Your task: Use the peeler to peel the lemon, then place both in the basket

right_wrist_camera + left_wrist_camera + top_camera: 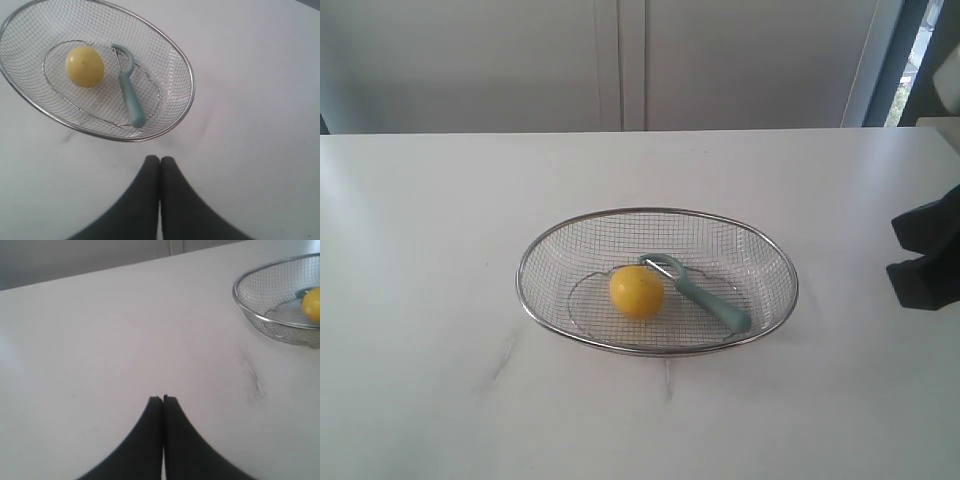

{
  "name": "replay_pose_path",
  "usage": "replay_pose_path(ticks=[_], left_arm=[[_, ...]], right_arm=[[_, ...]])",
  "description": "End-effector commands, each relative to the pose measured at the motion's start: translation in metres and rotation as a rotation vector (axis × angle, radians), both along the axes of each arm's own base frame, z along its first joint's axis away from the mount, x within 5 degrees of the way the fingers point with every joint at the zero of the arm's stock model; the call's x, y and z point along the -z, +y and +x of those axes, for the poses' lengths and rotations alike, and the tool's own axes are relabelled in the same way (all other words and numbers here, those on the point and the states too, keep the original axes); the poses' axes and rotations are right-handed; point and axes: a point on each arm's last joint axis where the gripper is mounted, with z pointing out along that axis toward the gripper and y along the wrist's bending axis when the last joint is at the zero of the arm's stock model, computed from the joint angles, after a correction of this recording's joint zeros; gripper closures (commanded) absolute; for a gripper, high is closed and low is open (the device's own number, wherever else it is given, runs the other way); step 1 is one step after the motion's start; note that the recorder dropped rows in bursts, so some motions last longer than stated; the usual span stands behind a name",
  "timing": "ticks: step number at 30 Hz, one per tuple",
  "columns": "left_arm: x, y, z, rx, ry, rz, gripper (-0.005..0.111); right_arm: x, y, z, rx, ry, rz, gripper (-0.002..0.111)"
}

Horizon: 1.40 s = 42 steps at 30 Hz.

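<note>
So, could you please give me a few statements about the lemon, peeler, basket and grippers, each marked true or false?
1. The lemon lies in the basket. True.
2. The peeler lies on the table outside the basket. False: it lies in the basket, beside the lemon.
3. The left gripper is shut and holds nothing. True.
4. The right gripper holds the peeler. False: it is shut on nothing, outside the basket, over the table.
5. The peeler's handle end is the end next to the lemon. False: the blade head is next to the lemon, and the handle points away from it.
</note>
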Motion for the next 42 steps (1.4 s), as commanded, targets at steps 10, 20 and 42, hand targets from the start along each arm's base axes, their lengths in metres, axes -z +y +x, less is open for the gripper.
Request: replay_pose_path(ticks=[10, 20, 42], left_arm=[[-0.003, -0.001, 0.001, -0.046, 0.011, -0.220, 0.107], [0.005, 0.009, 0.000, -0.143, 0.068, -0.099, 0.107], [0.006, 0.010, 0.000, -0.140, 0.064, -0.057, 0.107]], right_arm=[[0.001, -0.001, 0.000, 0.007, -0.004, -0.002, 0.108], [0.001, -0.001, 0.000, 0.007, -0.004, -0.002, 0.108], [0.001, -0.001, 0.000, 0.007, -0.004, -0.002, 0.108]])
